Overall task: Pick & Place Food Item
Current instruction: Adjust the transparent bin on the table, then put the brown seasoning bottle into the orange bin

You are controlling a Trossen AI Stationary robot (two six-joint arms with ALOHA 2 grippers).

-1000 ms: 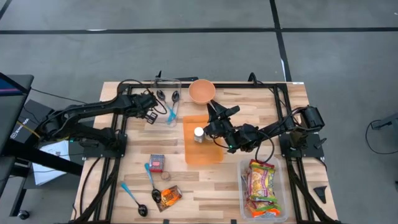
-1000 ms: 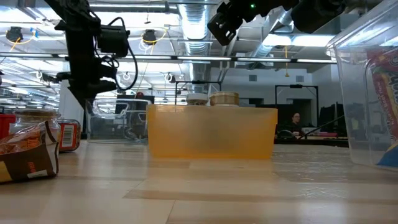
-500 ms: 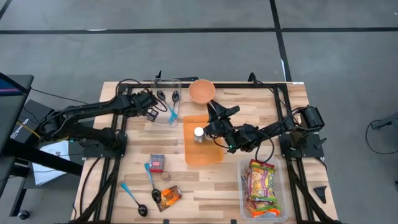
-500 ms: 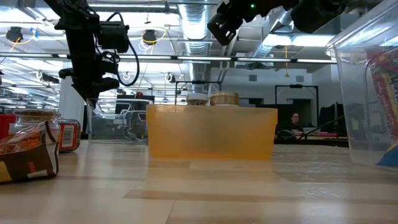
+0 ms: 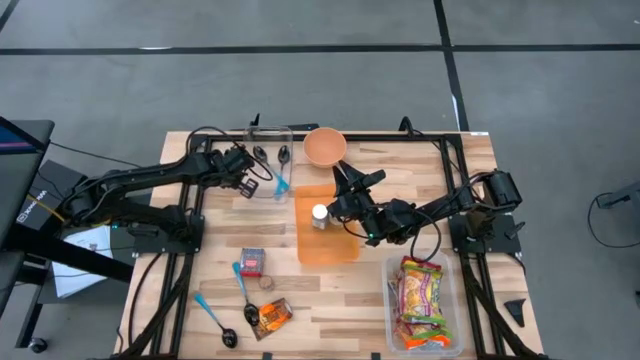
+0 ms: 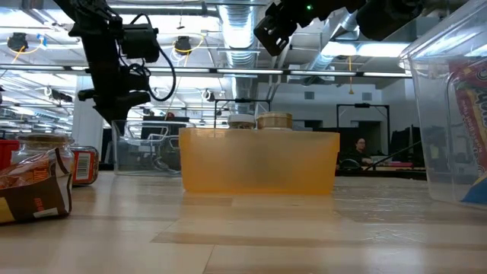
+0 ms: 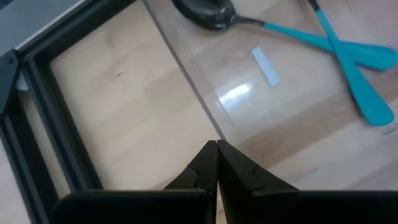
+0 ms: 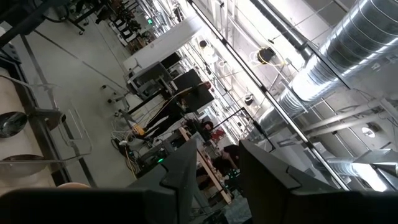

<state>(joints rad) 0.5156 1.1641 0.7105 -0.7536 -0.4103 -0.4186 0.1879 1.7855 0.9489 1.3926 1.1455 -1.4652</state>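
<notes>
My left gripper (image 5: 246, 172) is shut, its tips (image 7: 216, 144) right at the left wall of a clear bin (image 5: 268, 150) at the table's far side. The bin holds two spoons with blue handles (image 7: 348, 56). My right gripper (image 5: 347, 183) is open and empty (image 8: 214, 163), raised above an orange tray (image 5: 327, 240) and tipped up toward the ceiling. A white-lidded jar (image 5: 320, 213) stands in the tray. Snack packs (image 5: 424, 295) lie in a clear tub at the near right. My left gripper's shut fingertips stand at the rim of the clear bin's left wall (image 7: 199, 102), coming from above. I cannot tell whether they touch it.
An orange bowl (image 5: 325, 146) stands at the far edge beside the bin. A red box (image 5: 252, 261), two loose spoons (image 5: 244, 291) and a snack packet (image 5: 272, 316) lie at the near left. In the low view the tray (image 6: 259, 161) fills the middle.
My left gripper has gone a little to the right, closer to the clear bin, staying shut.
</notes>
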